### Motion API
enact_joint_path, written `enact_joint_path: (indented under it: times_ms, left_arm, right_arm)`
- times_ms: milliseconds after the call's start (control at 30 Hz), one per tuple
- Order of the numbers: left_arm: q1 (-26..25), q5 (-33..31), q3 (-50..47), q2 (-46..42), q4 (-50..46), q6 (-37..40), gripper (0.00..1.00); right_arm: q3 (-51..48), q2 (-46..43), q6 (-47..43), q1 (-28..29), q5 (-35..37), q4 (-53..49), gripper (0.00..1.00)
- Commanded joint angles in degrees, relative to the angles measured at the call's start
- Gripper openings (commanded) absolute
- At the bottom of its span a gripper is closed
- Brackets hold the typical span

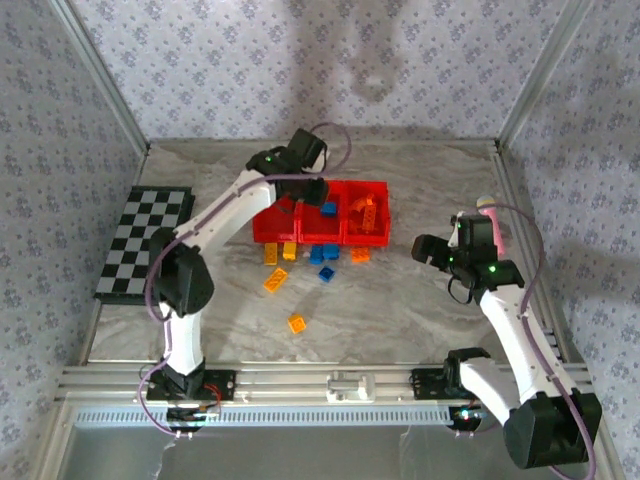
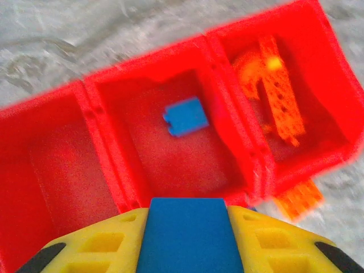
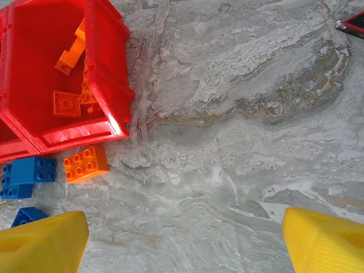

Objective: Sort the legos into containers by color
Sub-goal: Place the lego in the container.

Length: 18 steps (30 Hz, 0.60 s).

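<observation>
Three joined red containers (image 1: 320, 222) stand mid-table. My left gripper (image 1: 312, 190) hovers over them, shut on a blue lego (image 2: 187, 236) held between its yellow fingers (image 2: 94, 244). Below it, the middle container (image 2: 227, 142) holds one blue lego (image 2: 185, 116), and the right one holds orange legos (image 2: 276, 91). Loose yellow-orange legos (image 1: 275, 280), blue legos (image 1: 327, 272) and an orange lego (image 1: 360, 255) lie in front of the containers. My right gripper (image 1: 432, 250) stands open over bare table, right of the containers (image 3: 108, 85), with an orange lego (image 3: 85, 163) and a blue lego (image 3: 28, 173) to its left.
A black-and-white checkered board (image 1: 145, 240) lies at the left edge of the table. A pink cylinder (image 1: 490, 215) stands behind the right arm. Metal posts and patterned walls close in the table on three sides.
</observation>
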Motion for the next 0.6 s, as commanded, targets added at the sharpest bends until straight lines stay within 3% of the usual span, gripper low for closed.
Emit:
enact_joint_path:
  times_ms: [0, 200, 400, 567]
  left_arm:
    - [0.0, -1.0, 6.6, 6.5, -3.6, 1.6, 0.25]
    - [0.6, -1.6, 13.5, 13.1, -4.6, 0.9, 0.26]
    - [1.1, -1.3, 11.0, 16.1, -3.0, -0.7, 0.26]
    - [1.1, 0.1, 8.5, 16.1, -1.1, -1.1, 0.33]
  right_arm:
    - [-1.4, -0.9, 0.7, -0.4, -0.3, -0.1, 0.9]
    - [-2.0, -1.7, 0.6, -0.6, -1.1, -1.3, 0.91]
    - [-3.7, -2.2, 0.6, -1.0, -1.8, -0.9, 0.91]
    - [-4.2, -2.4, 0.5, -1.2, -2.0, -0.9, 0.91]
